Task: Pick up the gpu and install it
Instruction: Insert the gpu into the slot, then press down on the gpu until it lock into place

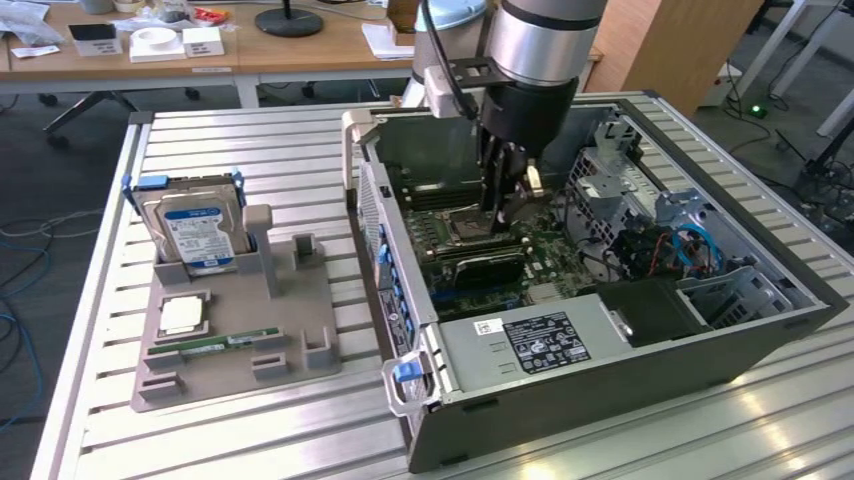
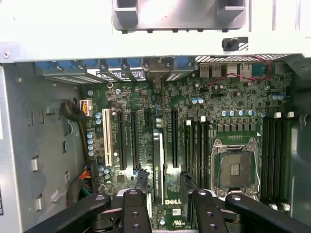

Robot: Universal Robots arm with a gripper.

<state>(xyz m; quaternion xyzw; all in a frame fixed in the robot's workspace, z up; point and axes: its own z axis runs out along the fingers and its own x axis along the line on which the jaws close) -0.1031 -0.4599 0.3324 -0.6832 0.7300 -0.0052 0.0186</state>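
A table (image 1: 240,130) of ribbed silver aluminium slats is seen carrying two things. An open computer case (image 1: 627,365) is laid on its side toward the exterior view's right. A grey holder tray (image 1: 287,320) is set just beside it toward the exterior view's left, flat on the slats, and is loaded with a hard drive (image 1: 198,232), a processor (image 1: 183,317) and a memory stick (image 1: 214,343).

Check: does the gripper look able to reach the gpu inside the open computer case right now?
Probably yes. The gripper hangs inside the computer case, right above the gpu, which stands on edge on the motherboard. Nothing shows between them, and the case's side is open.
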